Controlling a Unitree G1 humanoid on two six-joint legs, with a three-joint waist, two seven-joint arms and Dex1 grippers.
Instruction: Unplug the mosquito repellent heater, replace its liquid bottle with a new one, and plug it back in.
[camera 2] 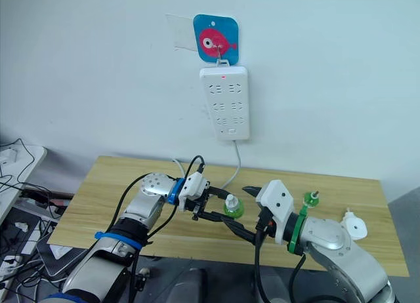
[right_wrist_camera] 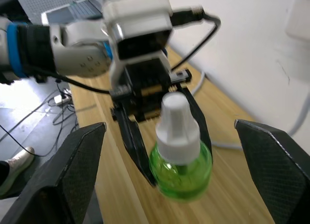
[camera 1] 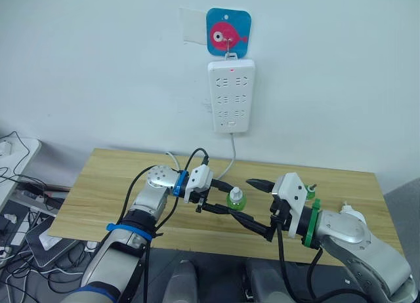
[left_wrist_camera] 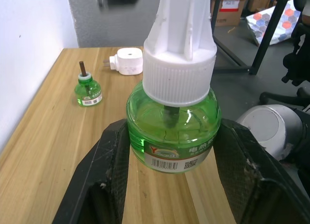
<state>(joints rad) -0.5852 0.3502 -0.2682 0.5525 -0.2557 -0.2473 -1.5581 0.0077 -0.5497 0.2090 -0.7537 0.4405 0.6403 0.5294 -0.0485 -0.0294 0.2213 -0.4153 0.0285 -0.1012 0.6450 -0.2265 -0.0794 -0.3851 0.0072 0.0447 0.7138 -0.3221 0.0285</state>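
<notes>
My left gripper (camera 1: 230, 199) is shut on a green liquid bottle (camera 1: 235, 199) with a white cap, one finger on each side of its body (left_wrist_camera: 170, 136). It holds the bottle upright over the middle of the wooden table (camera 1: 105, 185). My right gripper (camera 1: 244, 199) stands open, its two fingers spread wide just short of the bottle's cap (right_wrist_camera: 177, 120) without touching it. The white mosquito repellent heater (camera 1: 351, 214) lies unplugged on the table's right end. A second small green bottle (camera 1: 310, 191) with a bare wick stands near it.
A white power strip (camera 1: 231, 95) hangs on the wall above the table's back edge, its red light on and its cord running down to the table. A blue fish sign (camera 1: 228, 32) is above it. Cables lie on the floor at the left.
</notes>
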